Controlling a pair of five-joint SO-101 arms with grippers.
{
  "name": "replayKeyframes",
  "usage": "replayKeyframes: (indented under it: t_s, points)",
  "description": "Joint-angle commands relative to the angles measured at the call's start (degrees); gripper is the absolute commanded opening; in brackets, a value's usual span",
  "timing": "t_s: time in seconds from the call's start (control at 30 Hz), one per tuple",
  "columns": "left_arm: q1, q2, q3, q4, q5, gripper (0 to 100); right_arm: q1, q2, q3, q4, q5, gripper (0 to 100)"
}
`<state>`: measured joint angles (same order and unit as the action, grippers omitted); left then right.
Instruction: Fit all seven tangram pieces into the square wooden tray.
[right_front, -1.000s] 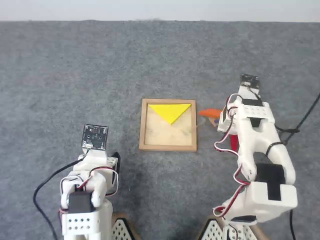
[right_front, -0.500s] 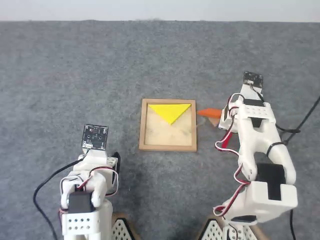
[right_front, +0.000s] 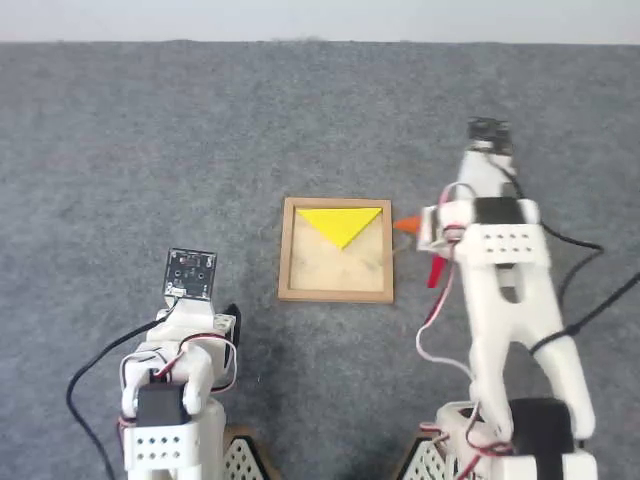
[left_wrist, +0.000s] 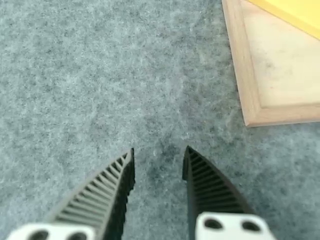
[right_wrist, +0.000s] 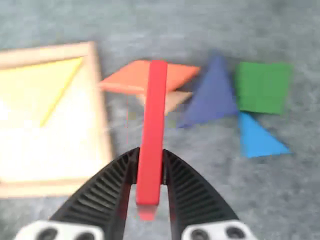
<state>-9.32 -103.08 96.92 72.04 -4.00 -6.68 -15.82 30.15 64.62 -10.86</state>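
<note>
The square wooden tray lies mid-table with a yellow triangle in its far half. My right gripper is shut on a red piece, held on edge above the carpet just right of the tray; the red piece shows under the right arm. Below it lie an orange piece, a tan piece, a dark blue triangle, a green square and a light blue triangle. My left gripper stands open over bare carpet near the tray's corner.
Grey carpet covers the table. The orange piece pokes out beside the tray's right edge, under the right arm. Both arm bases stand at the near edge.
The right arm has risen and shifted slightly left with the red piece in its gripper. The left arm has not moved.
</note>
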Motion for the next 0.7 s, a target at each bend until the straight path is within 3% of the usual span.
replayKeyframes:
  t_s: [0.0,0.37,0.67]
  points:
    - [0.0,-1.6,-0.5,0.5,-0.4,15,-7.6,-3.9,-3.0,1.2,-0.4,0.7]
    - [0.0,-1.6,-0.5,0.5,-0.4,15,-22.2,-2.7,-3.8,-6.4,-0.6,0.6]
    - [0.0,-1.6,-0.5,0.5,-0.4,15,-29.0,14.5,-17.5,-6.1,-7.0,0.6]
